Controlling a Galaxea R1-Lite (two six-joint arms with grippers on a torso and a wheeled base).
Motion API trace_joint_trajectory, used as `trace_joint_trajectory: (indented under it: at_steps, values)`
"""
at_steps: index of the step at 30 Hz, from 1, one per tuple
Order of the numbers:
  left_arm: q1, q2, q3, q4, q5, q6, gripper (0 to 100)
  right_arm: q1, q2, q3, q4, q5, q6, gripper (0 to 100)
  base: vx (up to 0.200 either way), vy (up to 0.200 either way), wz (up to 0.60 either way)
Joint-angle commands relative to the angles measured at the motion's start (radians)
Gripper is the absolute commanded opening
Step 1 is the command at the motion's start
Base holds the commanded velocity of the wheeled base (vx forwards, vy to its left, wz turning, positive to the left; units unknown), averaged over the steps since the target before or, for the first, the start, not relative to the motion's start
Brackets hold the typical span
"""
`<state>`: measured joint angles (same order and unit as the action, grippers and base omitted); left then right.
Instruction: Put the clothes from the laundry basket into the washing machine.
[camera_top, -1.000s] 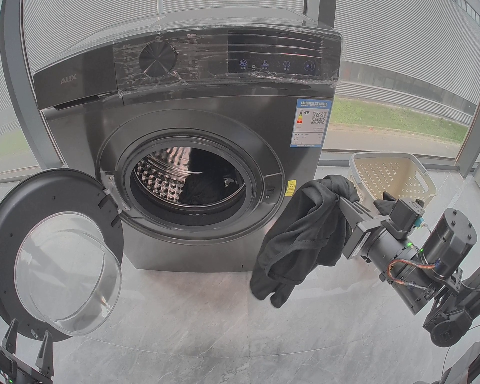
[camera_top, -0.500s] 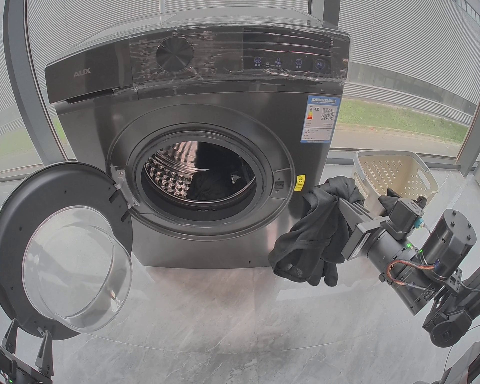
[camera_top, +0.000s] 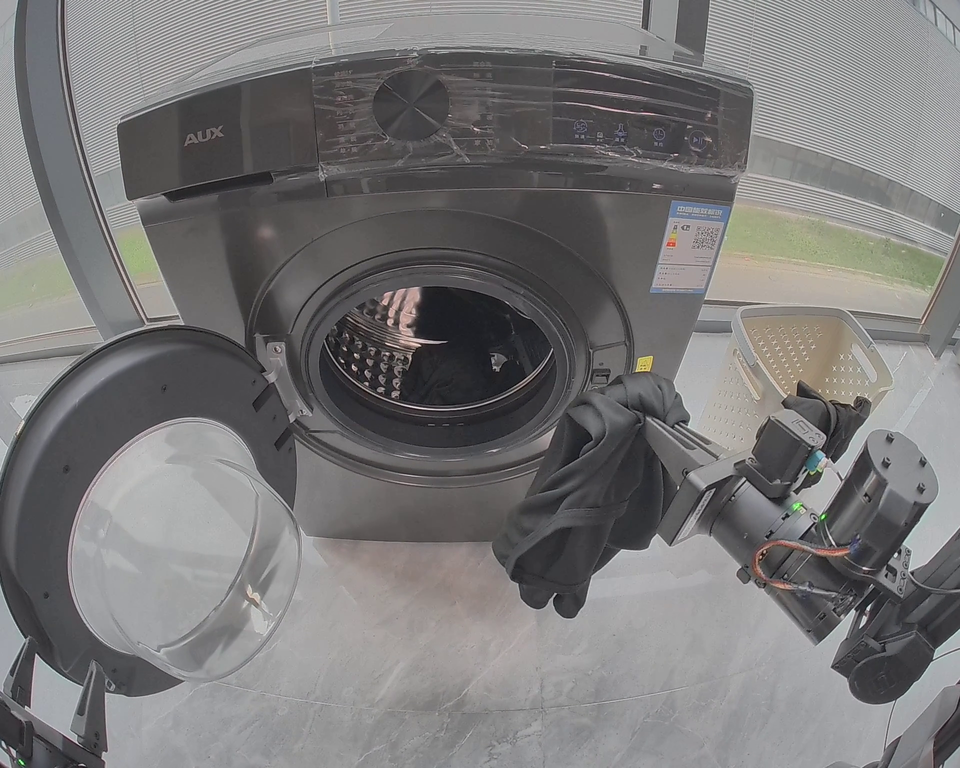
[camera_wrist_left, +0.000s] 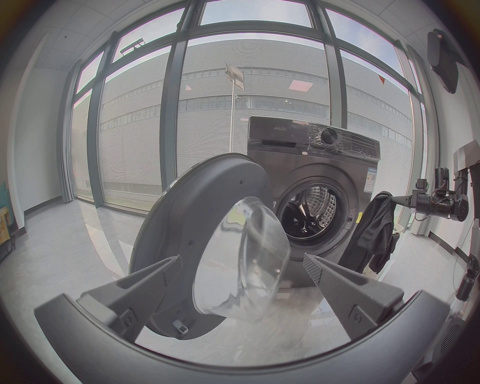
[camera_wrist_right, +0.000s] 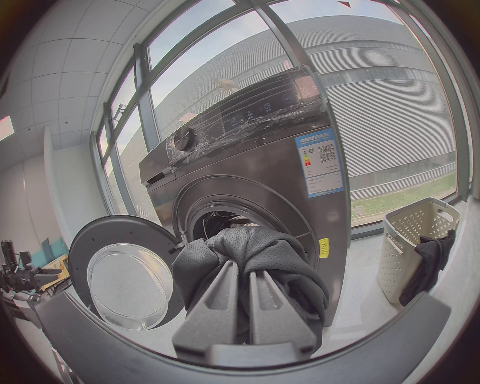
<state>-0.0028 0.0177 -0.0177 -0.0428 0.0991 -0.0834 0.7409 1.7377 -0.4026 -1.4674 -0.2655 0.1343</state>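
Dark garment (camera_top: 585, 490): pinched at its bunched top by the right gripper (camera_wrist_right: 243, 265), fingers closed on the cloth. It hangs in front of the washing machine (camera_top: 450, 200), off the machine's lower right front, outside and lower than the drum opening (camera_top: 440, 350).

Long axis roughly vertical, top fold at the fingers, loose tail pointing down at the floor. Can't tell if the tail clears it.

Risks, my judgement:
- The low tail could snag on the opening's lip or drape outside the washing machine if it goes in too shallow.
- The grip is on one bunch only, so a swing could slip it out.

Left gripper (camera_wrist_left: 240, 270) is spread wide and holds nothing, low by the washing machine's swung-open door (camera_top: 140, 500). Laundry basket (camera_top: 800, 350) is right of the washing machine, with another dark piece (camera_top: 835, 415) over its rim.
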Motion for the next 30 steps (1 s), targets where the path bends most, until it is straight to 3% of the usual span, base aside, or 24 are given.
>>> trace_joint_trajectory:
  at_steps: [1,14,17,20,23,25,27,29,30]
  values:
    - [0.000,-0.018,0.012,0.000,0.001,0.001,100,0.032,0.033,-0.001,-0.010,0.011,-0.001,0,0.000,0.000,0.00]
    - [0.000,-0.018,0.013,-0.003,-0.001,0.007,100,0.074,0.068,-0.021,-0.011,0.035,0.001,0,0.000,0.000,0.00]
    - [0.001,-0.018,0.016,-0.008,-0.012,0.037,100,0.077,0.094,-0.052,-0.011,0.051,0.002,0,0.000,0.000,0.00]
    - [0.001,-0.018,0.016,0.000,-0.027,0.050,100,0.078,0.122,-0.084,-0.011,0.071,0.002,0,0.000,0.000,0.00]
    - [0.003,-0.018,0.018,0.038,-0.076,0.073,100,0.087,0.166,-0.119,-0.016,0.060,0.005,0,0.000,0.000,0.00]
    - [0.003,-0.018,0.016,0.040,-0.084,0.099,100,0.089,0.191,-0.125,-0.036,0.058,0.005,0,0.000,0.000,0.00]
    - [0.004,-0.018,-0.005,0.017,-0.102,0.085,100,0.091,0.200,-0.127,-0.056,0.058,0.004,0,0.000,0.000,0.00]
    - [0.004,0.019,-0.119,-0.020,-0.176,0.037,100,0.091,0.206,-0.125,-0.059,0.058,0.005,0,0.000,0.000,0.00]
    - [0.004,0.028,-0.137,-0.022,-0.190,0.033,100,0.091,0.206,-0.125,-0.059,0.060,0.005,0,0.000,0.000,0.00]
